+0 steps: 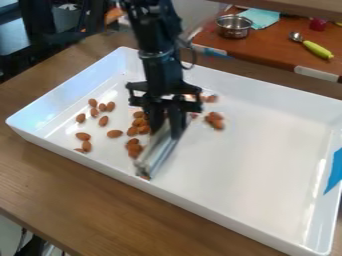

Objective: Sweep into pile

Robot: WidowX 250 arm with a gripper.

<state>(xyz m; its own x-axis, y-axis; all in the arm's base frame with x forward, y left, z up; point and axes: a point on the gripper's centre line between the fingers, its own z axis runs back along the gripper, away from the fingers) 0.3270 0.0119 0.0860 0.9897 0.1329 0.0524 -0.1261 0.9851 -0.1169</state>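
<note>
Sitting on the bench [73, 200], the tray [267, 235] holds the almonds [115, 133] and has blue tape [335, 172] on its right wall. What looks like a scraper [157, 152] slants down close to the near wall, the gripper [167, 129] clamped on its upper part. Almonds bunch just left of it, looser ones lie farther left, and a few rest to its right, farther back. Beyond, a second bench [280, 47] bears a spoon [317, 49], a pot [234, 27] and a cloth [260, 17].
</note>
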